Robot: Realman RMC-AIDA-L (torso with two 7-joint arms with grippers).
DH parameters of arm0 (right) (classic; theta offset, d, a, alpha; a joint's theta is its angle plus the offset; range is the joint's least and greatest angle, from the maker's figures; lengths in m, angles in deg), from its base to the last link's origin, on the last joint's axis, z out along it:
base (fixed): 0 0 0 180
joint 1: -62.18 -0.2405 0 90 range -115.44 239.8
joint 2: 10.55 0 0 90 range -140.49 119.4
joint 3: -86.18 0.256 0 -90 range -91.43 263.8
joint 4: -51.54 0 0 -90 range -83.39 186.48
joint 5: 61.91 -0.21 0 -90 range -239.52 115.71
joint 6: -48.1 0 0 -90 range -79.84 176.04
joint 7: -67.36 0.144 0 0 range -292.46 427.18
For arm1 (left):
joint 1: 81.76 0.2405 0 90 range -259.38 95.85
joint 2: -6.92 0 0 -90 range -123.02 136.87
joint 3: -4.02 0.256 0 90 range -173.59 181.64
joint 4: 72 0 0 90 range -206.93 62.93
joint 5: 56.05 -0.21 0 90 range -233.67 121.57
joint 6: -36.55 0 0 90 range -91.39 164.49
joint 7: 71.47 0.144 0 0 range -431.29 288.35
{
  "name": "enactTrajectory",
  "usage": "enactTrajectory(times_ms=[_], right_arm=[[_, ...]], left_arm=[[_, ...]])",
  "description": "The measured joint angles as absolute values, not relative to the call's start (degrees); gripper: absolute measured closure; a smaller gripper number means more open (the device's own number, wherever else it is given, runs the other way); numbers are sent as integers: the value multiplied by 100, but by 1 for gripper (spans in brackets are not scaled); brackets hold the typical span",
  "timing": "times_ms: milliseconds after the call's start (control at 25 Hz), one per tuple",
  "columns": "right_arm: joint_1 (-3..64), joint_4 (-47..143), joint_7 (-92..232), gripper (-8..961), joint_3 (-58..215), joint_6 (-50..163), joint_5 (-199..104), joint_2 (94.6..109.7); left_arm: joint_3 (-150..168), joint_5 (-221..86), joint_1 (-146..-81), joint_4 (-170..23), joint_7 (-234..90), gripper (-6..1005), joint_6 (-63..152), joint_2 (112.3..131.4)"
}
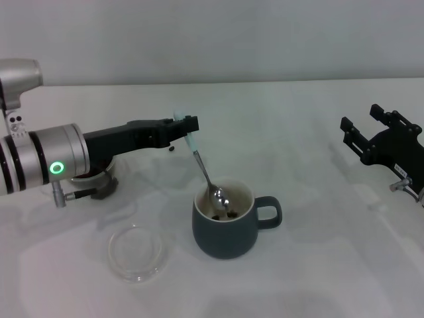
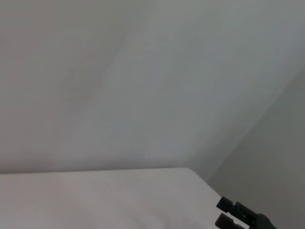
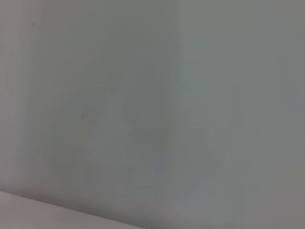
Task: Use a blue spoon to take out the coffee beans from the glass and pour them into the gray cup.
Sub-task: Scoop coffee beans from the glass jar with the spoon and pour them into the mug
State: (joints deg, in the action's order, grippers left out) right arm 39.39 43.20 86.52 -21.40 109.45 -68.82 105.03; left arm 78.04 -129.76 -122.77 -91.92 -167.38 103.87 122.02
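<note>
The gray cup [image 1: 225,232] stands mid-table with its loop handle pointing right. A few coffee beans [image 1: 226,213] lie on its cream inside. The blue spoon [image 1: 195,148] slants down into it, the metal bowl tipped just inside the rim. My left gripper [image 1: 187,125] is shut on the top of the spoon's pale handle, up and left of the cup. The glass [image 1: 99,182] sits behind my left forearm, mostly hidden, with a dark heap showing inside. My right gripper [image 1: 366,124] hangs open at the far right, away from the cup, and also shows as the right gripper [image 2: 231,213] in the left wrist view.
A shallow clear glass dish [image 1: 136,252] lies in front and left of the cup. The white table [image 1: 298,278] runs back to a pale wall. The right wrist view shows only wall and a strip of table.
</note>
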Motion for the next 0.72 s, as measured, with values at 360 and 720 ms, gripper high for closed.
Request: enactTrajectory(times_ms=[360, 720], right_arm=[[3916, 4325, 8638, 289, -2125, 10903, -6886, 10496], [3931, 4320, 8620, 289, -2136, 10887, -6885, 10494]], left_arm=[[7750, -12923, -12045, -9651, -16751, 866, 10636, 12206], [7739, -12263, -11571, -9815, -16845, 865, 11364, 12086]])
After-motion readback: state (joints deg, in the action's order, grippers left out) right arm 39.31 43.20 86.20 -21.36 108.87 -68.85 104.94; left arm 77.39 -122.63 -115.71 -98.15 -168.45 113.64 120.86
